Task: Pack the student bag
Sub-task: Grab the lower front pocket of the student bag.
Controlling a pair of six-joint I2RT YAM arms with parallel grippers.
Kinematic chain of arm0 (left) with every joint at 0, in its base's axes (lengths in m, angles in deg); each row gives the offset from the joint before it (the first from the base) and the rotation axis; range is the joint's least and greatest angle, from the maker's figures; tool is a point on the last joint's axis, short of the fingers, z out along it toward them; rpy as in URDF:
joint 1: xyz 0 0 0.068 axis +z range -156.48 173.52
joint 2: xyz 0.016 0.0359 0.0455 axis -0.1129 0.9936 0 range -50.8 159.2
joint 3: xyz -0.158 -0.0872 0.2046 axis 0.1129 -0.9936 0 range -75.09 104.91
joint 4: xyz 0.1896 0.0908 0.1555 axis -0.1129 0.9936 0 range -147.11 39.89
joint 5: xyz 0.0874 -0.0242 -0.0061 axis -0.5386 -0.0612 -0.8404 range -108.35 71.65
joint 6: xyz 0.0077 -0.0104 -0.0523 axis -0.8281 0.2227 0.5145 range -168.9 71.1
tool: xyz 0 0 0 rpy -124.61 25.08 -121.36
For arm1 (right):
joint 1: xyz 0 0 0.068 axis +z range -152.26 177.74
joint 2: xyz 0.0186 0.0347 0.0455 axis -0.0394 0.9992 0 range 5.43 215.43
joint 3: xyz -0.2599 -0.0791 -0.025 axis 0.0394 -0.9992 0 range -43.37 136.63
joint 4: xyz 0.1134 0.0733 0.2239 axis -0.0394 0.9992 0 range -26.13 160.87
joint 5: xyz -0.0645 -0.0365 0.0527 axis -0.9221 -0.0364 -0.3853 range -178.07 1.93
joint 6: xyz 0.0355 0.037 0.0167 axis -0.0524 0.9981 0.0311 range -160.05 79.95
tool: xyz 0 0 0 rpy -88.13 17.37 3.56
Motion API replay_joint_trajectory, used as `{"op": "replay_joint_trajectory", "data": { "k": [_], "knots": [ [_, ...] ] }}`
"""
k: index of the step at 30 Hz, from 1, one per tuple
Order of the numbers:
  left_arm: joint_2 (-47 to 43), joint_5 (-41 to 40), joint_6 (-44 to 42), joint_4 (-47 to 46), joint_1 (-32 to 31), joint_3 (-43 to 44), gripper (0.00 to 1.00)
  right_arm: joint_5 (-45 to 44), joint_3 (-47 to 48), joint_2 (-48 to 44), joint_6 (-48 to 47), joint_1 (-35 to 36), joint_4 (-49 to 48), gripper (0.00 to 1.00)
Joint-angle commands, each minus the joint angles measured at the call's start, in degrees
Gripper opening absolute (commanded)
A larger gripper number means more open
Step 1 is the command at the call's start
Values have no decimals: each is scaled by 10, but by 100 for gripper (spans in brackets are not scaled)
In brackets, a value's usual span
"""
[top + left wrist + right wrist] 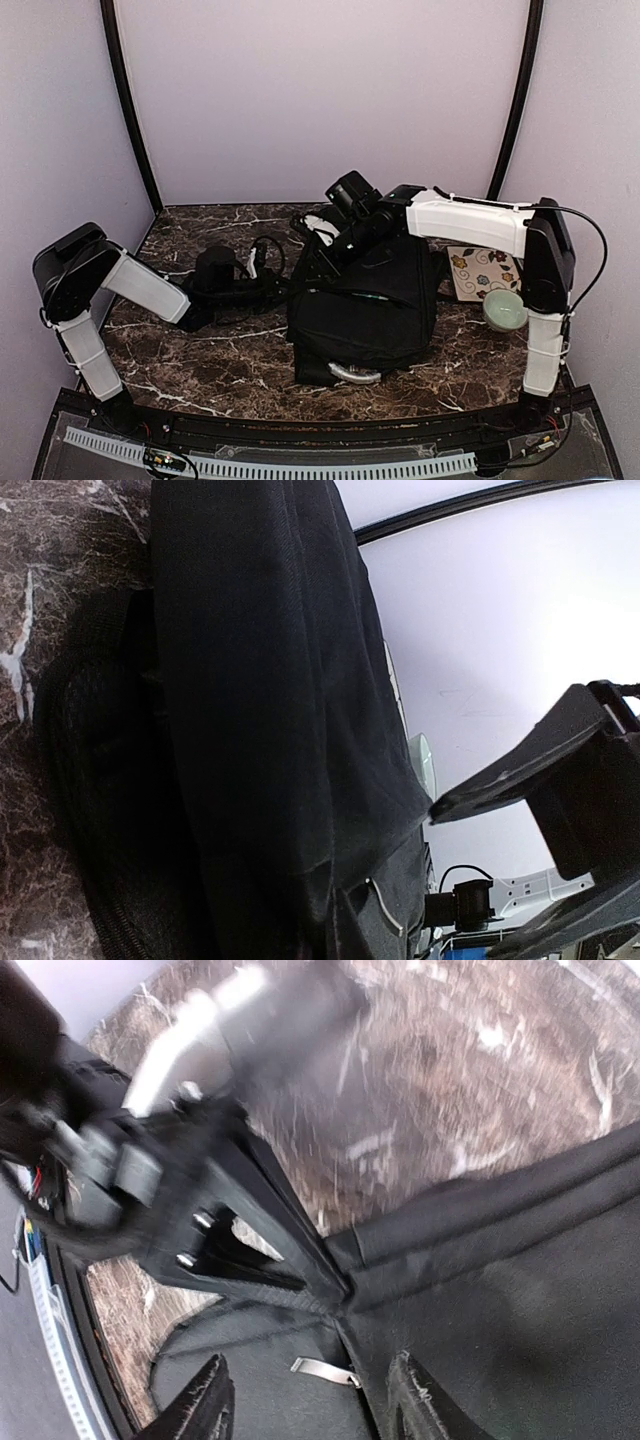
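One student bag (365,310) lies at the centre of the table (200,350). Only the right wrist view shows the left gripper (325,1278) pinched shut on its corner, and the right gripper (308,1360) spread open over it. The overhead view shows one bowl (505,308) and one floral card (483,272) at the table's right edge

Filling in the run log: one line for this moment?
left pincer: shut on backpack | right pincer: open over zipper pull

The student bag (365,310) is black with a light grey handle loop (352,374) at its near edge; the desk (200,360) is dark brown marble veined white. At the right, a white card (480,270) bears small coloured flowers, and the bowl (505,308) is pale green.
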Motion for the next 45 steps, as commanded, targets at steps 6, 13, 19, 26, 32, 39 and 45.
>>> {"op": "replay_joint_trajectory", "data": {
  "k": [6,13,19,26,32,39,45],
  "knots": [
    [-43,-36,-9,-80,-13,-10,0,-18,28,27,23,31,42,61],
    [-46,-43,-11,-78,-15,-11,0,-100,65,68,19,43,55,59],
    [-54,-50,-17,-77,-16,-17,0,-132,67,85,19,43,58,40],
    [-60,-64,-22,-74,-16,-30,0,-146,19,52,16,42,49,34],
    [-51,-69,-20,-81,-15,-29,0,-134,-12,25,19,42,40,35],
    [-44,-67,-19,-81,-15,-26,0,-122,-34,10,14,42,40,32],
    [-43,-67,-18,-82,-16,-26,0,-113,-36,16,15,42,42,23]
  ]
}}
